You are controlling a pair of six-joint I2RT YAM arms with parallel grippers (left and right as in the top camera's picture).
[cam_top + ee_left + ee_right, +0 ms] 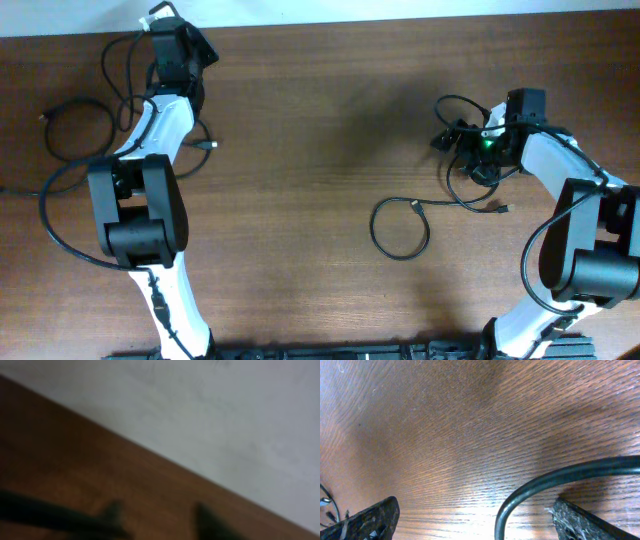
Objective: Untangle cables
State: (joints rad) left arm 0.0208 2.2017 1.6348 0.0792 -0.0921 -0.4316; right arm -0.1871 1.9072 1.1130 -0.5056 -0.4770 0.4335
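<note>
Two arms stand over a brown wooden table (320, 120) that fills the overhead view, with a pale surface (230, 415) beyond its far edge. On one side the left arm (150, 200) reaches up to that far edge, where the left gripper (180, 42) sits at the table's rim. On the other side the right arm (570, 200) bends inward, with the right gripper (472, 158) low over the wood. The cables (400, 228) lie in two groups, well apart. One group is spread in loose black loops (75, 130) beside and under the left arm, with strands running up toward its gripper. The other group lies by the right arm: a small knot of cord (455, 118) close to the right gripper and a single round loop nearer the table's middle, trailing a plug end (503, 209). The left wrist view is badly blurred, but the left claw's dark fingertips (112, 510) stand apart with bare wood between them, so it looks open. The right claw is spread wide. A curved stretch of cable (530, 487) lies on the wood between its fingers (370, 520), touching neither.
</note>
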